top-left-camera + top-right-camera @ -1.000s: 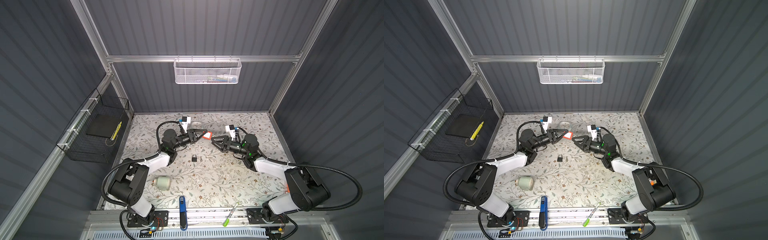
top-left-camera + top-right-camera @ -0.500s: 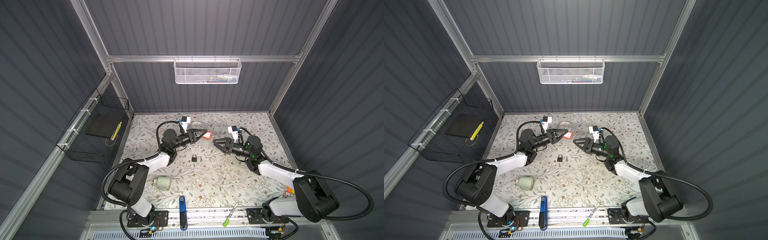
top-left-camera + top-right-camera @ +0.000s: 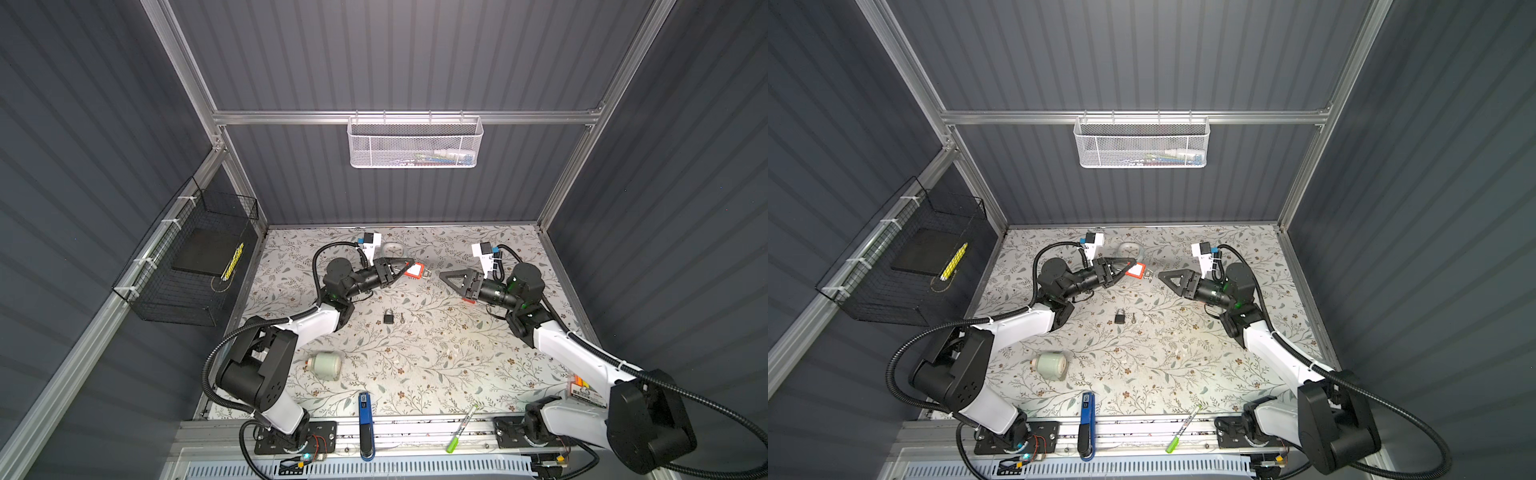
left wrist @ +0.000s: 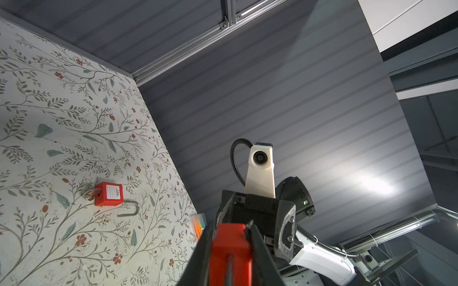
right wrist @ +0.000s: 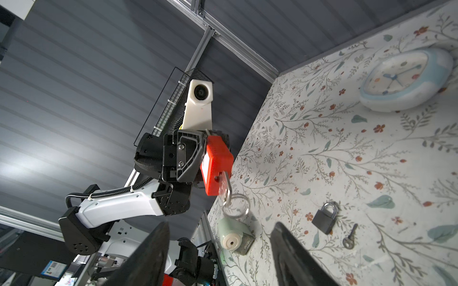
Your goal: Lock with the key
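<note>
The left hand (image 3: 410, 263) clamps the red plastic padlock (image 5: 215, 164) above the far middle of the floral counter (image 3: 415, 353), its silver key (image 5: 224, 184) seated, and to its right the empty, spread right hand (image 3: 443, 275) seems to be lining up, needing next to pinch that key and turn it.

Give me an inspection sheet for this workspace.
Surface: floral tabletop, no spills seen.
Job's things: red padlock in left gripper, key in its keyhole.
Clutter: black padlock, small key, clock, second red padlock with open shackle, green marker.
Grippers: left gripper shut on red padlock; right gripper open, clear of key.
Cables: black conduit along each arm, none seen snagged.
Surroundings: white mesh basket on back wall, black wire basket on left wall.
</note>
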`<state>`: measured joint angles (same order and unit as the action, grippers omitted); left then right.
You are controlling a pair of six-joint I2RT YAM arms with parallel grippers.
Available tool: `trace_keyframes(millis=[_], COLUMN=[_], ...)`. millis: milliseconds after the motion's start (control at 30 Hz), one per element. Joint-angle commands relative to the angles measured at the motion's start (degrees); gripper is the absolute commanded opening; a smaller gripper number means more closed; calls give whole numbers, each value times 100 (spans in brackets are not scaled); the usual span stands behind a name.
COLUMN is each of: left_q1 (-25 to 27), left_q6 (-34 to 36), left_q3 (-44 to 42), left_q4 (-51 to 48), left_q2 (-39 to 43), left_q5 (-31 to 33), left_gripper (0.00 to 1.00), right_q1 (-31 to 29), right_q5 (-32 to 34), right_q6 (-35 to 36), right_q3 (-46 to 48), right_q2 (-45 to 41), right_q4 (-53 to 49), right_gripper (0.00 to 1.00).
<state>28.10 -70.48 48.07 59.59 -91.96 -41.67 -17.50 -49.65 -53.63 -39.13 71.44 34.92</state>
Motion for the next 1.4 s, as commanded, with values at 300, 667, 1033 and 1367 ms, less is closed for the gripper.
trace_keyframes(millis=[300, 667, 1033, 1367], left_q1=[20, 20, 20, 3], left_q6=[-14, -43, 8, 89], left_q3=[52, 61, 79, 81], left_q4=[365, 386, 281, 175], left_q2=[19, -2, 34, -4], left_q5=[-60, -60, -103, -18], left_gripper=[0, 0, 0, 0], right_q1=[-76, -199, -333, -233], right_q5=[-440, -552, -572, -140], right_q6=[-315, -690, -912, -505], right_q3=[-551, -604, -495, 20], right_q2=[745, 1182, 1294, 733], right_q4=[617, 1321, 1842, 1404], right_gripper=[30, 18, 2, 0])
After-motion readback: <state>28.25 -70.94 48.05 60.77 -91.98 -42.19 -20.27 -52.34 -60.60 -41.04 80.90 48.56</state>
